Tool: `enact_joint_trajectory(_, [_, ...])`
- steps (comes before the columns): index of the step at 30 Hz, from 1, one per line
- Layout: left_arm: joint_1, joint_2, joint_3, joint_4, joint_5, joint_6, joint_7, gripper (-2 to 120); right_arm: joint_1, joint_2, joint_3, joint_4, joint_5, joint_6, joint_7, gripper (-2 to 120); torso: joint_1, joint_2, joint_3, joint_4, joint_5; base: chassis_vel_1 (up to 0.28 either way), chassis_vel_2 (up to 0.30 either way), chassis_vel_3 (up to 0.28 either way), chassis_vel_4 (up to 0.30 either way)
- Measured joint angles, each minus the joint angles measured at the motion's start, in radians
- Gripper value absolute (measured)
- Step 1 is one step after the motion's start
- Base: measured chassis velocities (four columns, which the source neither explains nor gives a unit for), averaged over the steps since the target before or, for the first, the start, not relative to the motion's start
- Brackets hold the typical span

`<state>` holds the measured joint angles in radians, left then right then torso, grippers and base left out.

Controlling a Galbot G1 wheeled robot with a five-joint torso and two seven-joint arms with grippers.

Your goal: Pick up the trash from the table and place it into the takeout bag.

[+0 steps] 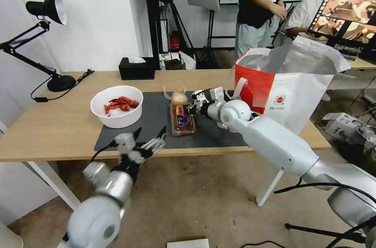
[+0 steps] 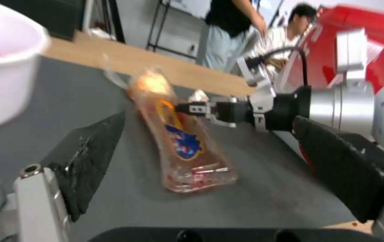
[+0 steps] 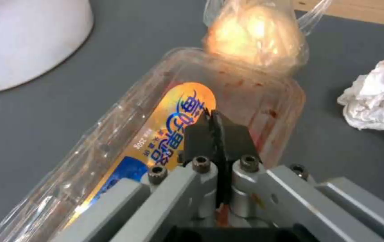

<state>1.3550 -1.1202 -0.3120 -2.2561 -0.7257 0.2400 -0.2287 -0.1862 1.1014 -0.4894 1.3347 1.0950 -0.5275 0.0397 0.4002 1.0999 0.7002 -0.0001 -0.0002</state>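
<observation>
Both arms are glossy white, rounded shells ending in ball-like silver wrist joints, with thin black cables trailing behind. The left gripper (image 1: 149, 138) carries black, rough-textured finger pads (image 2: 89, 158) on grey metal mounts. The right gripper (image 3: 216, 129) has dark pads bolted by hex-socket screws (four visible) to grey linkage bars.

clear tray (image 3: 165, 134) sticker with blue Chinese lettering and "250g", takeout bag (image 1: 290, 95) small round red logo
</observation>
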Motion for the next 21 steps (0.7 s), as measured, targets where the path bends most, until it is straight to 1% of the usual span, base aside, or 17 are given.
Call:
enact_joint_trajectory(1, [-0.038, 0.007, 0.024, 0.024, -0.018, 0.009, -0.011, 100, 0.004, 0.004, -0.004, -0.009, 0.0, -0.005, 0.0, 0, 0.0, 0.0, 0.0, 0.0002, 0.0001, 0.0, 0.0, 0.0, 0.0])
enact_joint_trajectory(2, [-0.038, 0.007, 0.024, 0.024, -0.018, 0.009, -0.011, 100, 0.004, 0.004, -0.004, -0.009, 0.0, -0.005, 0.0, 0, 0.0, 0.0, 0.0, 0.0002, 0.0001, 0.0, 0.0, 0.0, 0.0])
enact_joint_trajectory(3, [-0.114, 0.018, 0.068, 0.068, -0.054, 0.026, -0.031, 100, 0.01, 0.017, -0.006, -0.03, 0.001, -0.014, 0.0, 0, 0.0, 0.0, 0.0, 0.0001, 0.0001, 0.0, 0.0, 0.0, 0.0])
enact_joint_trajectory(5, [-0.202, 0.03, 0.124, 0.132, -0.096, 0.046, -0.06, 100, 0.018, 0.035, -0.006, -0.061, 0.001, -0.027, 0.001, 0, 0.0, 0.0, 0.0, -0.0001, 0.0002, 0.0, 0.0, 0.0, 0.0])
enact_joint_trajectory(6, [-0.202, 0.03, 0.124, 0.132, -0.096, 0.046, -0.06, 100, 0.018, 0.035, -0.006, -0.061, 0.001, -0.027, 0.001, 0, 0.0, 0.0, 0.0, -0.0001, 0.0002, 0.0, 0.0, 0.0, 0.0])
enact_joint_trajectory(8, [-0.284, 0.048, 0.173, 0.198, -0.144, 0.068, -0.085, 100, 0.025, 0.055, -0.003, -0.087, 0.001, -0.032, 0.005, 0, 0.0, 0.0, 0.0, -0.0001, 0.0001, 0.0, 0.0, 0.0, 0.0])
enact_joint_trajectory(10, [-0.304, 0.055, 0.183, 0.212, -0.157, 0.077, -0.091, 100, 0.026, 0.06, -0.002, -0.091, 0.002, -0.032, 0.007, 0, 0.0, 0.0, 0.0, 0.0, 0.0001, 0.0, 0.0, 0.0, 0.0])
enact_joint_trajectory(11, [-0.336, 0.064, 0.199, 0.238, -0.175, 0.094, -0.097, 100, 0.027, 0.069, -0.001, -0.092, 0.003, -0.032, 0.011, 0, 0.0, 0.0, 0.0, 0.0002, 0.0001, 0.0, 0.0, 0.0, 0.0])
enact_joint_trajectory(14, [-0.368, 0.068, 0.218, 0.267, -0.187, 0.107, -0.099, 100, 0.028, 0.074, -0.001, -0.093, 0.003, -0.032, 0.013, 0, 0.0, 0.0, 0.0, 0.0002, 0.0002, 0.0, 0.0, 0.0, 0.0])
enact_joint_trajectory(17, [-0.429, 0.065, 0.257, 0.326, -0.209, 0.124, -0.1, 100, 0.028, 0.077, -0.001, -0.095, 0.003, -0.031, 0.017, 0, 0.0, 0.0, 0.0, 0.0002, 0.0001, 0.0, 0.0, 0.0, 0.0])
enact_joint_trajectory(18, [-0.429, 0.065, 0.257, 0.326, -0.209, 0.124, -0.1, 100, 0.028, 0.077, -0.001, -0.095, 0.003, -0.031, 0.017, 0, 0.0, 0.0, 0.0, 0.0002, 0.0001, 0.0, 0.0, 0.0, 0.0])
enact_joint_trajectory(21, [-0.482, 0.057, 0.291, 0.373, -0.254, 0.138, -0.106, 100, 0.028, 0.076, -0.002, -0.095, 0.005, -0.031, 0.02, 0, 0.0, 0.0, 0.0, 0.0002, 0.0001, 0.0, 0.0, 0.0, 0.0])
